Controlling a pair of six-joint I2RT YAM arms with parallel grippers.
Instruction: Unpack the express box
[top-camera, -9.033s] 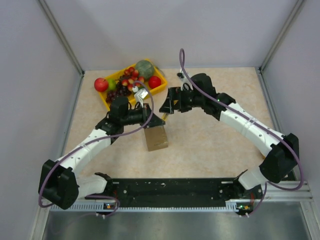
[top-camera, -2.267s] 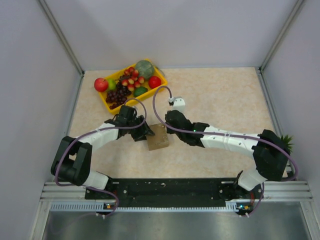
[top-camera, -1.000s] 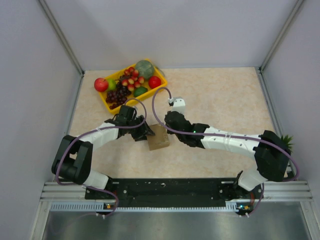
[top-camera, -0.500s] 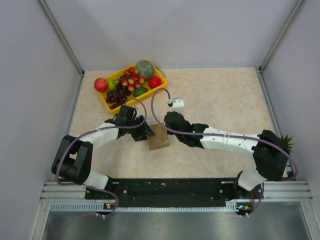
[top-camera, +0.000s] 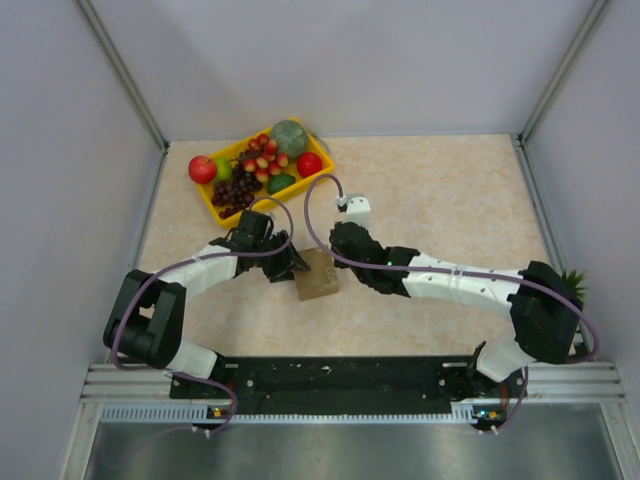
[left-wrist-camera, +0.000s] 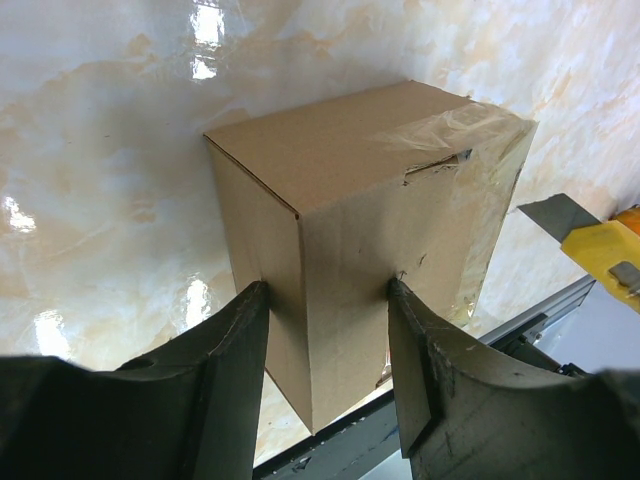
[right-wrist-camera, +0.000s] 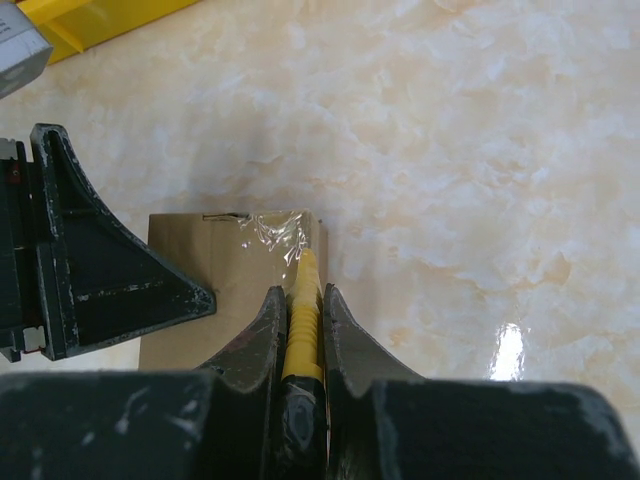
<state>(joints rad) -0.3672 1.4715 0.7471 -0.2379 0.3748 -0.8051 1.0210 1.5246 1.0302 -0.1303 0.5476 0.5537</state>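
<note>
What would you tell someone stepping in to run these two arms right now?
Left pincer: clamped on the sides of the express box, which stands on the table near the fruit tray.
Right pincer: shut on a yellow knife, blade tip at the taped edge of the box top.
Done: box steadied, knife at the tape, which looks crumpled there.
To do: slit the tape, lift the lid, take out what is inside.

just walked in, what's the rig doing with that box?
The left hand is clamped on two sides of the small brown cardboard box, holding it steady. The right hand is shut on a yellow utility knife, blade close to the clear tape along the box's top edge. The box is not yet open.
</note>
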